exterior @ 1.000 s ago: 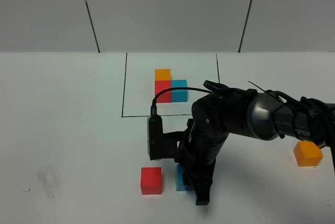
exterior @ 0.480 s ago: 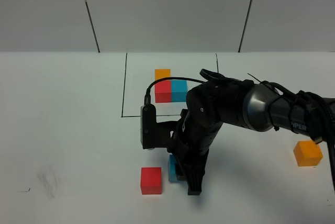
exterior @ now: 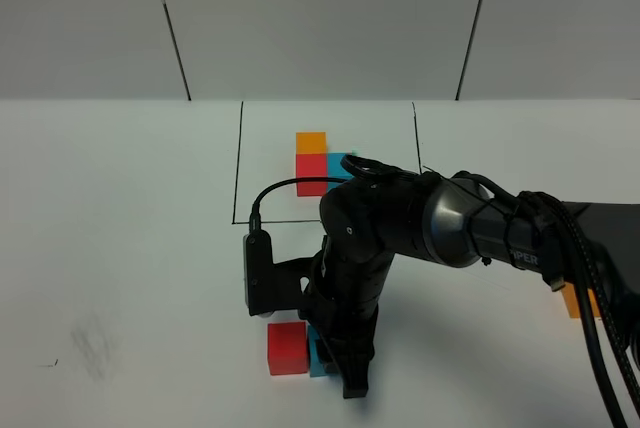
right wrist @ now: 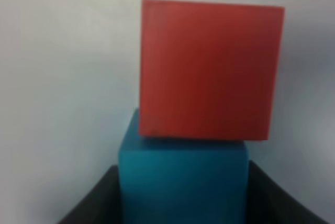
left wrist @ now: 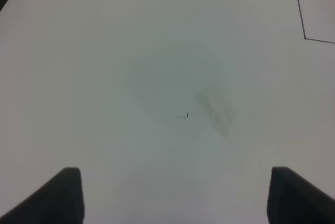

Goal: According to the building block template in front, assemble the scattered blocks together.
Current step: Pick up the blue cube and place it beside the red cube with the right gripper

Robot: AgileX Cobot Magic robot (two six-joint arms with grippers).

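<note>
Red plain cube (exterior: 288, 347): at front of white table (exterior: 120, 248), touching sky-blue plain cube (exterior: 319, 359).
Orange plain cube (exterior: 570, 300): far right, partly behind black cables (exterior: 590, 320).
Template of three joined cubes (exterior: 311, 170): red, blue, orange, at back, inside thin black drawn rectangle (exterior: 238, 163).
Right gripper (exterior: 355, 386): closed, holding blue cube, tip down.
Left gripper (left wrist: 175, 174): fingers wide apart, nothing between, over the table.

Right arm (exterior: 400, 233) reaching down, blue cube (exterior: 318, 361) against red cube (exterior: 287, 348), 3-cube template (exterior: 312, 162) behind
</note>
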